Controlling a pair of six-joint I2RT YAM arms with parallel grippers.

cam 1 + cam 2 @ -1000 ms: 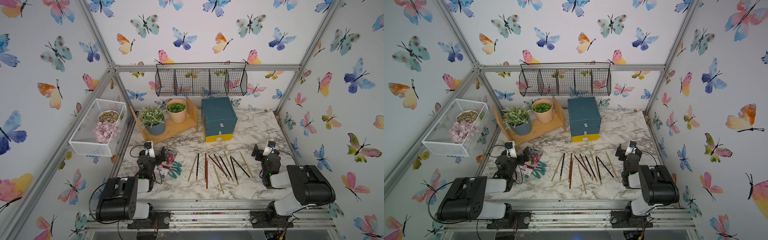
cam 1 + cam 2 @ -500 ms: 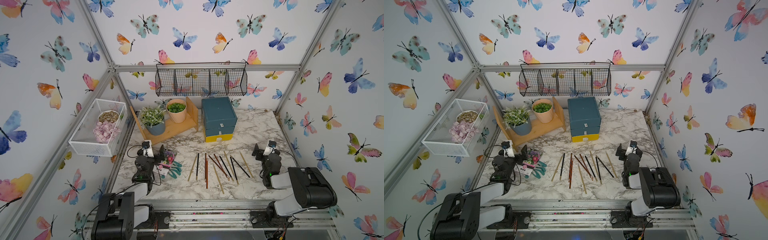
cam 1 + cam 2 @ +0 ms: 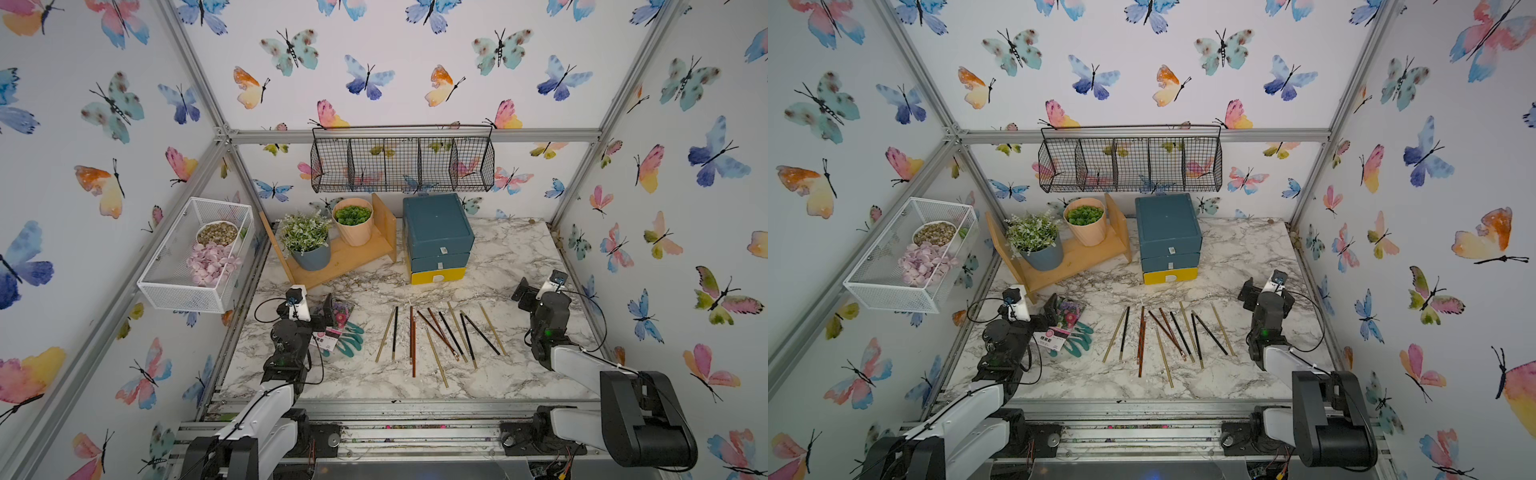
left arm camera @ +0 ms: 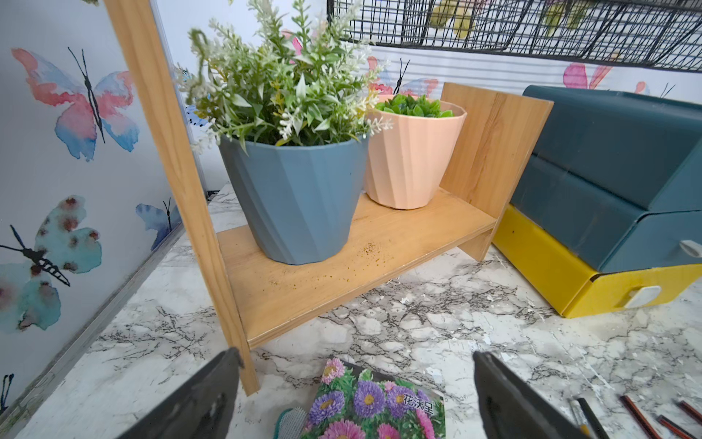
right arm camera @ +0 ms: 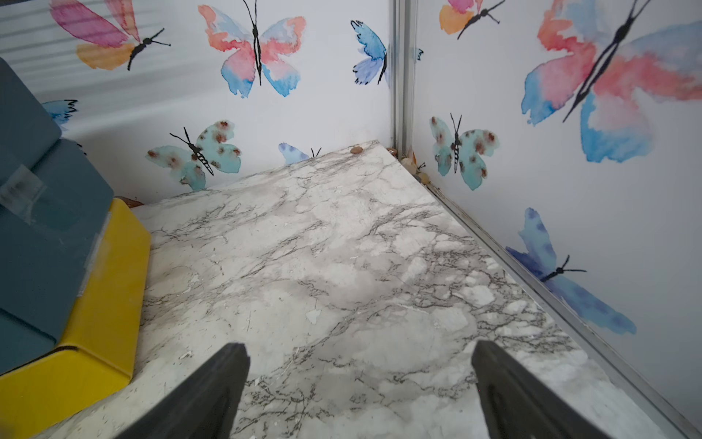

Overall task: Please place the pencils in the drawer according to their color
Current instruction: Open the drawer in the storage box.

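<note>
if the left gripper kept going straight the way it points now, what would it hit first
Probably the wooden shelf, at its low board before the blue pot. The seed packet lies under the open left gripper, not ahead; depth is unclear.

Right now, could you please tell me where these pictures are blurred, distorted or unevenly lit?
In both top views a wide-angle lens splays the walls, yet the thin black, reddish-brown and tan pencils look sharp; in the left wrist view the left hand is soft; in the right wrist view the dark-teal three-drawer chest blurs.
</note>
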